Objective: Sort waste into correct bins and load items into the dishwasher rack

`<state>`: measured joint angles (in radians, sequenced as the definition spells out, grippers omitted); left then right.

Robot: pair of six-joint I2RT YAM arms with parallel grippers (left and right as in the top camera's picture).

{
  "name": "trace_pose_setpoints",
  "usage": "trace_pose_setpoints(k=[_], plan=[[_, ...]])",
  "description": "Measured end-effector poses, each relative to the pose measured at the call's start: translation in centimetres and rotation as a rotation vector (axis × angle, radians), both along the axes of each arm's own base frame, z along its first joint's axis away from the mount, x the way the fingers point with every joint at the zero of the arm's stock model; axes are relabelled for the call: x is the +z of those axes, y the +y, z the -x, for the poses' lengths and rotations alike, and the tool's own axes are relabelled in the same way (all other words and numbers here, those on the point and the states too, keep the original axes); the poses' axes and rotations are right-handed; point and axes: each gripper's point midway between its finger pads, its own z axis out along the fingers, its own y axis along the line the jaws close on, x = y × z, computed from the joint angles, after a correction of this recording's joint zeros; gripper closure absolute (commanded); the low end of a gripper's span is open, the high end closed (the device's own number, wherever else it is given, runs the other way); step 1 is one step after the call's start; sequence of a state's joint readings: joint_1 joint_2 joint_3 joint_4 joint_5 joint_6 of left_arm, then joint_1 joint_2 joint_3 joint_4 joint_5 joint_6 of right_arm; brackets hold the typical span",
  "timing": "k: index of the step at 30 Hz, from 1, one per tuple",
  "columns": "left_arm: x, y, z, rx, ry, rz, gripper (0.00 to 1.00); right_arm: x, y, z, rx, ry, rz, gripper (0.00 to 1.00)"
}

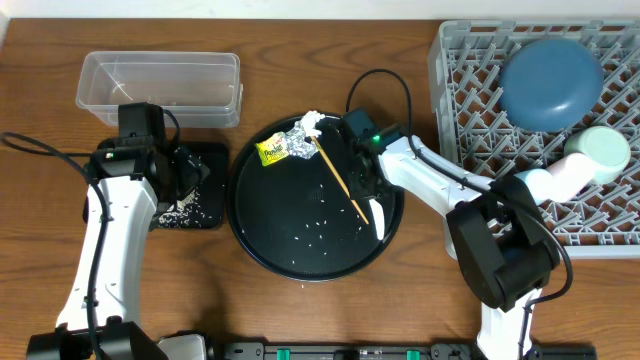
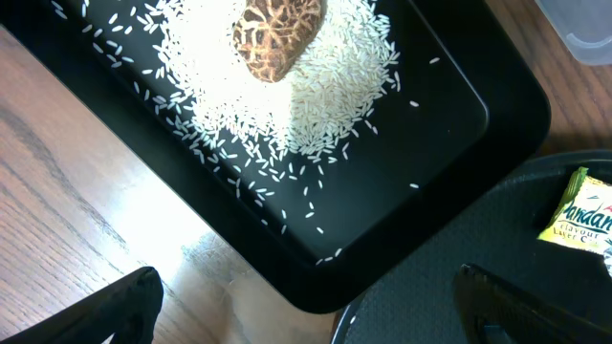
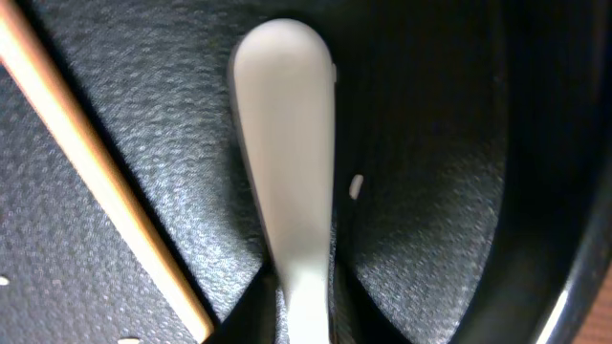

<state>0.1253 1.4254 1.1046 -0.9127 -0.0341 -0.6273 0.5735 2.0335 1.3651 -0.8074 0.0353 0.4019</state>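
Right pincer (image 3: 304,304) pinching white spoon (image 3: 285,134) by its handle, on black tray (image 3: 430,210)

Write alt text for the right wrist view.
A white spoon lies on a round black tray, its handle pinched by the dark fingers of the right gripper. A thin wooden stick lies diagonally beside it, and one white rice grain sits nearby.

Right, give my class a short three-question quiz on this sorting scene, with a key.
1. True or false: the brown food lump lies on rice in the shallow black tray.
2. The right tool grips: A) a fork, B) the white spoon, C) a sponge?
3. Where is the dark blue bowl?
Key: 1 true; 2 B; 3 in the dishwasher rack.
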Motion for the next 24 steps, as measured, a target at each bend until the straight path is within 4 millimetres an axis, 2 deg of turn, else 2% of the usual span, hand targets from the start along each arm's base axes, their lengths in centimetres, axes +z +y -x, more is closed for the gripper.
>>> trace_pose_setpoints(k=[2,9,12,18,22,24], plan=[[0.0,0.0,0.0,0.0,0.0,0.0,0.02,0.0,0.0,0.1,-0.001,0.005,0.003,0.99],[0.0,0.0,0.0,0.0,0.0,0.0,0.02,0.4,-0.2,0.9,-0.007,0.052,0.008,0.99],[0.0,0.0,0.0,0.0,0.0,0.0,0.02,1.2,0.0,1.1,-0.01,0.077,0.008,0.99],[0.0,0.0,0.0,0.0,0.0,0.0,0.02,3.9,0.8,0.1,-0.013,0.068,-0.009,0.99],[0.0,0.0,0.0,0.0,0.0,0.0,0.02,6.2,0.8,-0.7,-0.024,0.062,-0.013,0.99],[0.0,0.0,0.0,0.0,0.0,0.0,0.02,7.6,0.5,-1.7,-0.044,0.044,-0.025,0.99]])
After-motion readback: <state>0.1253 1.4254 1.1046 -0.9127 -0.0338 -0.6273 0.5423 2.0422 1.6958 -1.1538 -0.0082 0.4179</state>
